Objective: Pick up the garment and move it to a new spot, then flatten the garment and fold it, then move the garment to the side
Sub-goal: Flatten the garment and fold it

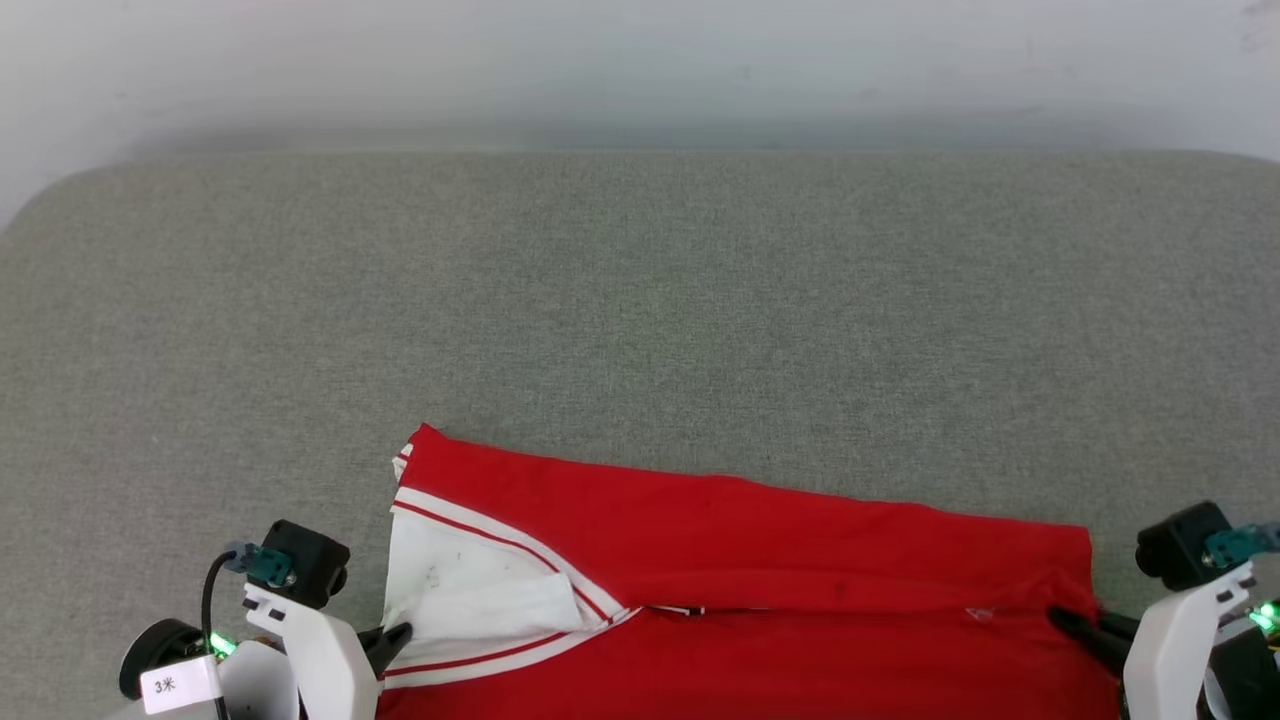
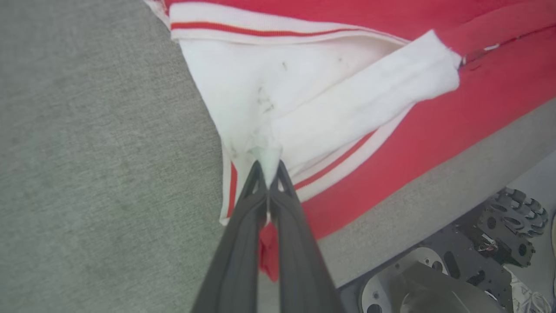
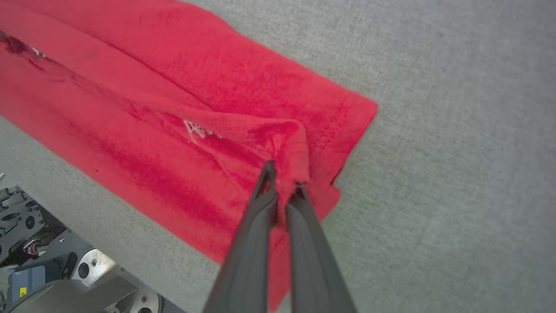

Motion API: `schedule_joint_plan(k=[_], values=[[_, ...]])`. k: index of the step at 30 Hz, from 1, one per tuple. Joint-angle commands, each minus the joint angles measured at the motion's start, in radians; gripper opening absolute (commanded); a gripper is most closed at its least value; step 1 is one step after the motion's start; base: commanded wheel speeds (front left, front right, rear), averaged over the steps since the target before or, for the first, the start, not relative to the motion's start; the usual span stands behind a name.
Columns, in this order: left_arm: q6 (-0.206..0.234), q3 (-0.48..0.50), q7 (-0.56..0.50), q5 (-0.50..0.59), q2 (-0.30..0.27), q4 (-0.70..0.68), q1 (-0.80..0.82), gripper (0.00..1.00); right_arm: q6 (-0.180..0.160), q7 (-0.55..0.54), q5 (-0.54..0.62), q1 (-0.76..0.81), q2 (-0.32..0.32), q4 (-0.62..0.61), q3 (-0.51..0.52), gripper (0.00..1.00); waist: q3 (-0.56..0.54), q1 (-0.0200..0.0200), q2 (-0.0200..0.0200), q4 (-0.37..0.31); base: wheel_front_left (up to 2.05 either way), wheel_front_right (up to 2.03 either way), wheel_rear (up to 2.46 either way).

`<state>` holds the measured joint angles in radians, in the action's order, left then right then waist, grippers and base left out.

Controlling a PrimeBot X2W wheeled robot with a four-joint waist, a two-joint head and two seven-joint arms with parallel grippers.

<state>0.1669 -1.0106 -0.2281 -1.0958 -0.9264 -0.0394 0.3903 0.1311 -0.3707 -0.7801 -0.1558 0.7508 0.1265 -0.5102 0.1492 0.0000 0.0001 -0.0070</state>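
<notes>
Two tools are clamping the garment (image 1: 750, 540) in the head view: the left tool (image 1: 398, 636) is pinching the white sleeve (image 1: 470, 590) at the garment's left end, and the right tool (image 1: 1065, 620) is pinching red cloth at the garment's right end. The garment is lying as a long red band, folded lengthwise, on the grey worktop (image 1: 640, 300), which is stretching bare beyond the garment's far edge. In the left wrist view, the left tool (image 2: 268, 167) is holding its fingers together on a bunched tip of the white sleeve (image 2: 347, 100), with red-and-white striped trim running along the sleeve's two sides. In the right wrist view, the right tool (image 3: 282, 178) is gripping a raised pucker of red cloth just inside the garment's (image 3: 173, 108) corner, the rest of the garment lying flat on the worktop (image 3: 456, 130).
</notes>
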Motion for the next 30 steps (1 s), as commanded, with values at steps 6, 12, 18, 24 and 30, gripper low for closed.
schedule_joint_plan(k=[6,12,18,24,30], values=[[-0.040,-0.011,0.036,-0.019,0.078,0.127,-0.023,0.00,-0.001,-0.010,0.036,0.039,-0.065,0.071,0.012,0.00,0.040,0.0000,-0.0001,-0.001,0.00,0.00,0.00],[-0.019,0.010,0.087,-0.005,0.085,0.154,-0.023,1.00,-0.001,0.051,0.045,0.043,-0.097,0.073,0.064,1.00,0.014,0.0000,-0.0001,0.001,0.00,0.00,0.00],[0.050,0.075,0.221,0.002,0.064,0.086,-0.056,1.00,-0.001,0.082,0.054,0.085,-0.105,-0.007,0.170,1.00,-0.032,0.0000,-0.0001,0.003,0.00,0.00,0.00],[0.172,0.146,0.393,0.054,0.052,0.024,-0.087,1.00,-0.001,0.046,0.083,0.131,-0.100,-0.116,0.298,1.00,-0.050,0.0000,-0.0001,0.010,0.00,0.00,0.00],[0.287,0.228,0.482,0.128,0.074,-0.020,-0.111,1.00,-0.001,-0.074,0.101,0.156,-0.104,-0.178,0.395,1.00,-0.047,0.0000,-0.0001,0.021,0.00,0.00,0.00]])
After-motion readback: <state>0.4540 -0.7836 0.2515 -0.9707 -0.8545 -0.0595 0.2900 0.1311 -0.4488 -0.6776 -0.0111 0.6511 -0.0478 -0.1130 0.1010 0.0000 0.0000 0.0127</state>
